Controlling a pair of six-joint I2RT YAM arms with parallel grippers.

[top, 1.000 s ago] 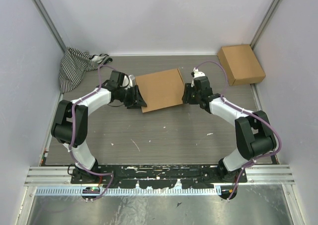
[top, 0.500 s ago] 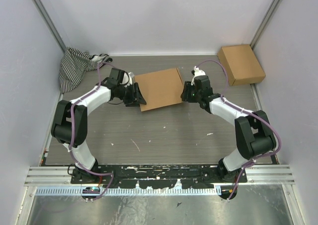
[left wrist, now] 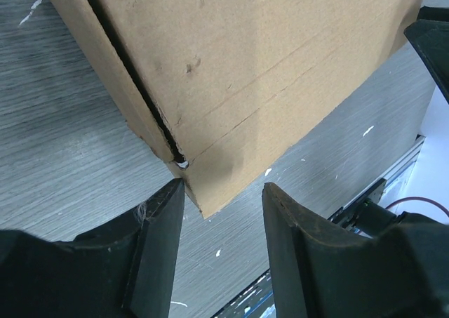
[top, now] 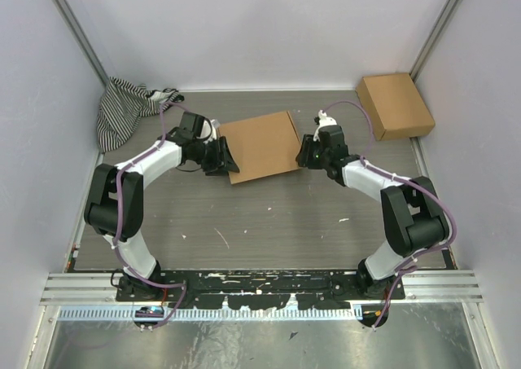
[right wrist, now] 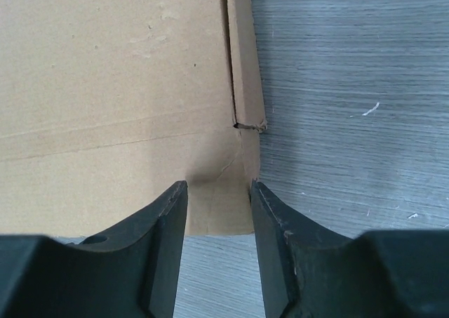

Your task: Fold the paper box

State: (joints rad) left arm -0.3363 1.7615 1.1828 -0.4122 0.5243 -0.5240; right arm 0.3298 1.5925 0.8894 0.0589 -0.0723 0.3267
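The paper box (top: 262, 147) lies shut as a shallow brown rectangle at mid-table. My left gripper (top: 225, 159) is at its near-left corner, jaws open. In the left wrist view the box corner (left wrist: 231, 86) pokes just between the open fingertips of the left gripper (left wrist: 223, 188) without being clamped. My right gripper (top: 302, 152) is at the box's right edge, jaws open. In the right wrist view the right gripper (right wrist: 217, 188) straddles the box's corner (right wrist: 119, 100), where a side flap seam shows beside the right finger (right wrist: 280, 248).
A smaller ready-made brown box (top: 395, 105) sits at the back right corner. A black-and-white striped cloth (top: 126, 108) is heaped at the back left. Grey walls enclose the table on three sides.
My right gripper has moved slightly left, up to the box's right edge. The left gripper and the box have barely moved.
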